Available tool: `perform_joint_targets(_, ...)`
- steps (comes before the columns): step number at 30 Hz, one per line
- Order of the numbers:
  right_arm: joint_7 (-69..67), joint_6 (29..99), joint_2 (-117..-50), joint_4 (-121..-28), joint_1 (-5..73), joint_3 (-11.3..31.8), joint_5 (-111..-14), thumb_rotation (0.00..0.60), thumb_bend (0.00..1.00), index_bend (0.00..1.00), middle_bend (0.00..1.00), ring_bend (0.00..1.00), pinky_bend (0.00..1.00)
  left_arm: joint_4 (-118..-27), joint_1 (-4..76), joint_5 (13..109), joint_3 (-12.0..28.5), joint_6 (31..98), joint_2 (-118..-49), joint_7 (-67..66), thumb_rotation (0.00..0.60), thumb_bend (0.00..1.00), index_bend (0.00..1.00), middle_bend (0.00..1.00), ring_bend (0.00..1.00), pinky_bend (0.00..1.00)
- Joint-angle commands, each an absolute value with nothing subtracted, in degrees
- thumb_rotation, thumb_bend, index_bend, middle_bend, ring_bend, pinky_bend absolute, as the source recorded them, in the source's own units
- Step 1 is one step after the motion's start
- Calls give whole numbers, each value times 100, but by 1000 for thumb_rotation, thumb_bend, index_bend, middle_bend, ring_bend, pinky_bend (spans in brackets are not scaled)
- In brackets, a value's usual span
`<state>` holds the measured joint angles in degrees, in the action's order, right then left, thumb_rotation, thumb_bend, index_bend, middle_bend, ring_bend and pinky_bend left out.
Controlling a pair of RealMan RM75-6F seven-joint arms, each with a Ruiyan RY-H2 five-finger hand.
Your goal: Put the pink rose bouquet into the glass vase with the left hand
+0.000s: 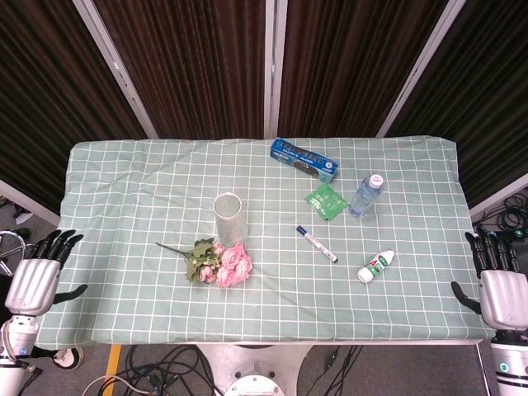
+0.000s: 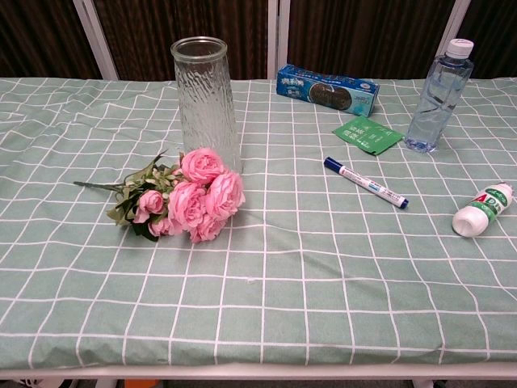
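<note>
The pink rose bouquet (image 1: 221, 262) (image 2: 187, 197) lies flat on the green checked cloth, blooms to the right and its green stem pointing left. Right behind it the clear glass vase (image 1: 230, 218) (image 2: 207, 100) stands upright and holds nothing. My left hand (image 1: 38, 276) hangs off the table's left edge, far from the bouquet, fingers spread and holding nothing. At the table's right edge my right hand (image 1: 500, 289) is also spread and holds nothing. The chest view shows neither hand.
A blue box (image 1: 304, 160) (image 2: 327, 87) lies at the back. A green packet (image 1: 326, 201) (image 2: 367, 132), a water bottle (image 1: 366, 195) (image 2: 437, 95), a marker pen (image 1: 317, 244) (image 2: 365, 183) and a small white bottle (image 1: 376, 265) (image 2: 483, 208) sit on the right half.
</note>
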<state>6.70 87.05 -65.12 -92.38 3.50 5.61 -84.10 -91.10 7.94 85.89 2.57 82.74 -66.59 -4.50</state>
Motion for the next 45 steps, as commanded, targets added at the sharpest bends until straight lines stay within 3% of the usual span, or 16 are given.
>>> perform_joint_targets(1,678,8664,-6511,-9248,364,557,-8393,600,164,0,0,0,0,-9109,762,8549,261,8297,-6632,-332,600,39,149,105,71,192)
perform_joint_targets(11,628,8594,-6456,-9230,388,555,-8368,600,164,0,0,0,0,-9070,780,8644,203,8279,-6767,-335,600,39,149,105,71,192)
perform_joint_targets(23,602,8641,-6343,-9399,445,663,-8369,600,164,0,0,0,0,-9768,1325,9695,-98,7812,-6849,-69,600,39,123,104,71,192)
perform_joint_targets(31,521,8560,-6316,-9354,489,694,-8295,600,165,0,0,0,0,-9952,2065,9602,298,6983,-7373,-840,600,39,114,103,71,193)
perform_joint_targets(39,340,8577,-6321,-9220,446,677,-8253,600,164,0,0,0,0,-9436,2673,8707,680,6116,-8224,-1384,600,38,85,87,71,192)
perform_joint_targets(45,203,8601,-6289,-9149,423,693,-8229,600,164,0,0,0,0,-9256,2886,8231,763,5847,-8509,-1677,600,38,85,87,71,193)
